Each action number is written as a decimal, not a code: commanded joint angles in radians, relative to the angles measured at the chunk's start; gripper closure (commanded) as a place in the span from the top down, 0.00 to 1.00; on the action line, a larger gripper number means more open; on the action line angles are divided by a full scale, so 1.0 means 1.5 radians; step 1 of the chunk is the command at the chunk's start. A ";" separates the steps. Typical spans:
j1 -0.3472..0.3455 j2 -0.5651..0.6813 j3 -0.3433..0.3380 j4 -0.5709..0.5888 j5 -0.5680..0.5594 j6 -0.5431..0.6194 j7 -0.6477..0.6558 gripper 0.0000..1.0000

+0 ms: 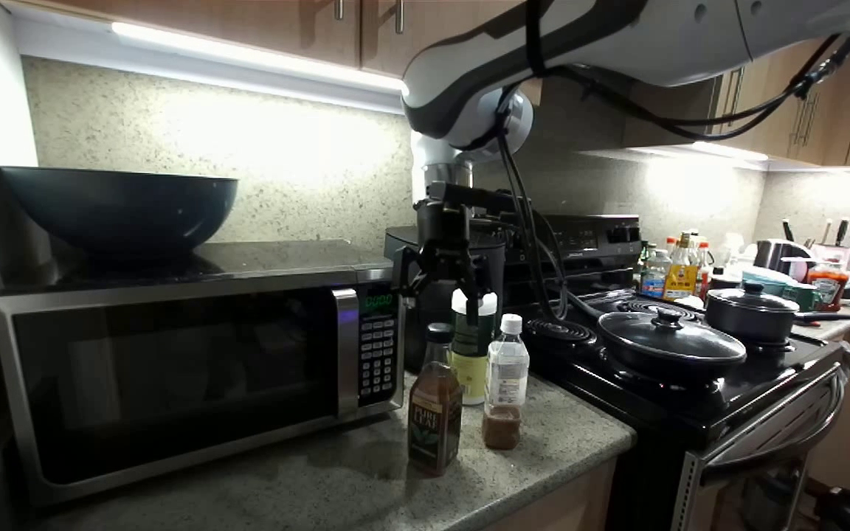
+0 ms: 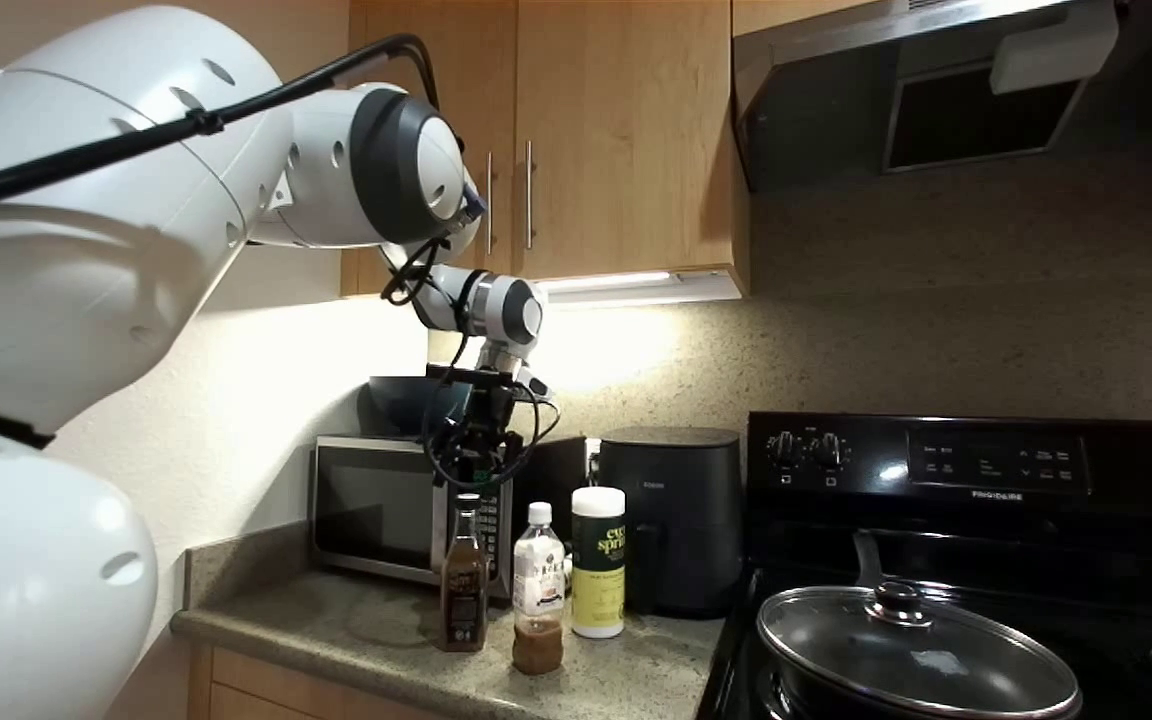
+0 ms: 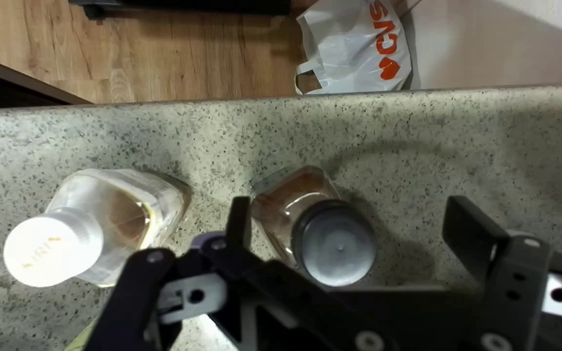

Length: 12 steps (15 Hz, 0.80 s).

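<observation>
Lined up overhead, nothing gripped

I have the hand (image 3: 350, 217) spread wide and holding nothing, seemingly just above the single Pure Leaf bottle (image 3: 291, 202), upright on the bench (image 3: 408, 119). I judge this the approach; the next move calls for centring over its dark cap (image 3: 340, 246), then a straight descent. Farther off I count one white-capped bottle (image 1: 506, 372), one canister (image 2: 598, 575), one microwave (image 1: 174, 383) with one bowl (image 1: 119, 210) on top, and, on the stove (image 1: 654, 413), one pan (image 1: 668, 343) and one pot (image 1: 750, 317).

Above the black gripper (image 3: 355, 226), with blurred, apparently silvery screws (image 3: 369, 340) behind its fingertips (image 3: 471, 234), the rounded white arm (image 2: 106, 270) bears dark grey bands (image 2: 386, 165) and black cables (image 2: 136, 142).
</observation>
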 commanded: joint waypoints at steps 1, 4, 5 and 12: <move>0.013 0.017 0.004 0.007 -0.007 -0.022 -0.006 1.00; 0.022 0.026 0.004 0.007 -0.007 -0.027 -0.005 1.00; 0.023 0.026 0.004 0.005 -0.006 -0.025 -0.006 1.00; 0.024 0.029 -0.001 0.001 -0.005 -0.007 0.000 1.00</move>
